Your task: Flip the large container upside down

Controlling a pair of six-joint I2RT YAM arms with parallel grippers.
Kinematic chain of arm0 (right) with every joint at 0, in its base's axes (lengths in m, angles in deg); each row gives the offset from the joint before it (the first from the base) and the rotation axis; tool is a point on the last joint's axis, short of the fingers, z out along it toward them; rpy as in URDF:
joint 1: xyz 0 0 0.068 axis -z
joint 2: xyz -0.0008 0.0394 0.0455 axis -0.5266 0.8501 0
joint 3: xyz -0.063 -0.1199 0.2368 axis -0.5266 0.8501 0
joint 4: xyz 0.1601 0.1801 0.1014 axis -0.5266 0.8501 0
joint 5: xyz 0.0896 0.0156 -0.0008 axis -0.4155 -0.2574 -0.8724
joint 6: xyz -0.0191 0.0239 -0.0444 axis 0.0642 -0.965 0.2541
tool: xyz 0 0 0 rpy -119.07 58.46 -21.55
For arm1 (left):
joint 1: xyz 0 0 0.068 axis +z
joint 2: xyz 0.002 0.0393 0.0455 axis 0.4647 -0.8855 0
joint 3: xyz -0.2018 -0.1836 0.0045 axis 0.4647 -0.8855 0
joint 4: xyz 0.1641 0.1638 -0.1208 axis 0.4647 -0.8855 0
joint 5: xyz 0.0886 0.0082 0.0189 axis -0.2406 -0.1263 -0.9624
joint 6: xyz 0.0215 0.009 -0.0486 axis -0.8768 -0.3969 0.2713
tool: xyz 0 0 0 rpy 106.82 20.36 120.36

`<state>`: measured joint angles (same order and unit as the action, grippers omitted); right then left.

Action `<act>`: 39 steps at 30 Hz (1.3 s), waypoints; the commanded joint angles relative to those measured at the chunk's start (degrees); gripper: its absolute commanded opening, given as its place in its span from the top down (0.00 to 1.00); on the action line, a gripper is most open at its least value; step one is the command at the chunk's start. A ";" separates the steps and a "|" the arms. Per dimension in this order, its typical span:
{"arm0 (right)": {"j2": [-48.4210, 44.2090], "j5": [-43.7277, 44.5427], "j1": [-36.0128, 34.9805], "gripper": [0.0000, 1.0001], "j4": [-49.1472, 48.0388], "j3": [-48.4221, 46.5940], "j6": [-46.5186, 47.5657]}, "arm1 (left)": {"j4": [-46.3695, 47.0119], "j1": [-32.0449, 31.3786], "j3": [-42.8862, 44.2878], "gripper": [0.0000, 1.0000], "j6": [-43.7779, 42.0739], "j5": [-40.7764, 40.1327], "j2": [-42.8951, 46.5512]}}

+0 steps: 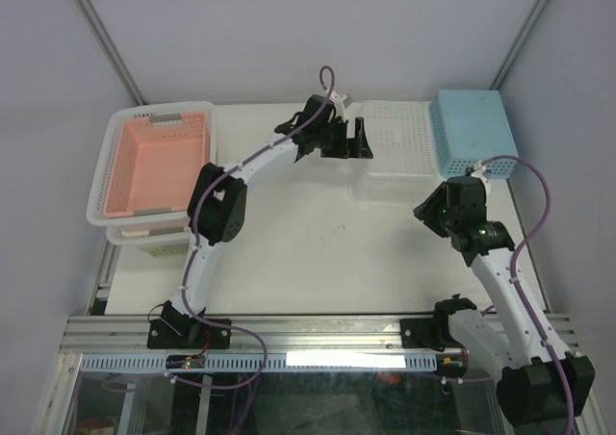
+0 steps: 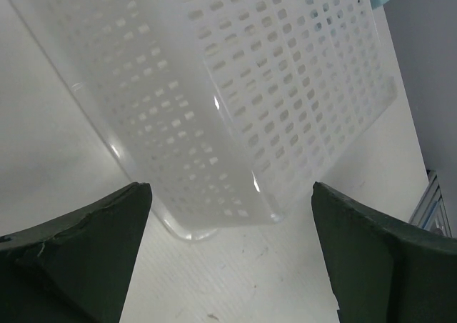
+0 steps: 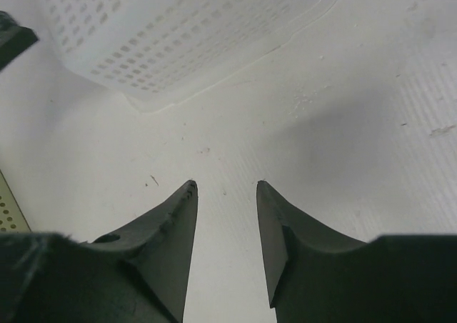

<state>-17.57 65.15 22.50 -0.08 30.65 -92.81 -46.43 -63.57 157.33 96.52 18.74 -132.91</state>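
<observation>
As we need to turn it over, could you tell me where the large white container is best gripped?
Take the flared rim of the large container at its left end, coming from the left with the open left gripper. The body looks too wide to span, while the thin protruding lip suits a pinch.

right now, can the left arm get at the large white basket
Probably yes: the left pincer stands wide open right in front of the large container, with only table between them and nothing blocking.
</observation>
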 commanded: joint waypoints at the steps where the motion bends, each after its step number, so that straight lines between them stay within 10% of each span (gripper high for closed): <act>1: 6.96 -3.47 -3.35 0.59 -14.64 2.39 -3.55 | -0.58 0.94 -5.36 0.01 -3.10 -3.81 16.19; 18: 47.56 3.46 -0.15 0.65 -23.95 -19.84 1.70 | -14.85 3.55 -21.68 0.01 -10.14 -16.56 46.55; 39: 51.38 0.16 2.51 0.66 -19.10 -29.81 5.27 | -20.84 6.74 -21.31 0.01 -11.37 -21.36 51.58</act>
<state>36.44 66.72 24.57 -19.64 2.54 -88.63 -66.23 -57.58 132.59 86.66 -0.32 -84.61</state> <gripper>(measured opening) 0.342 0.990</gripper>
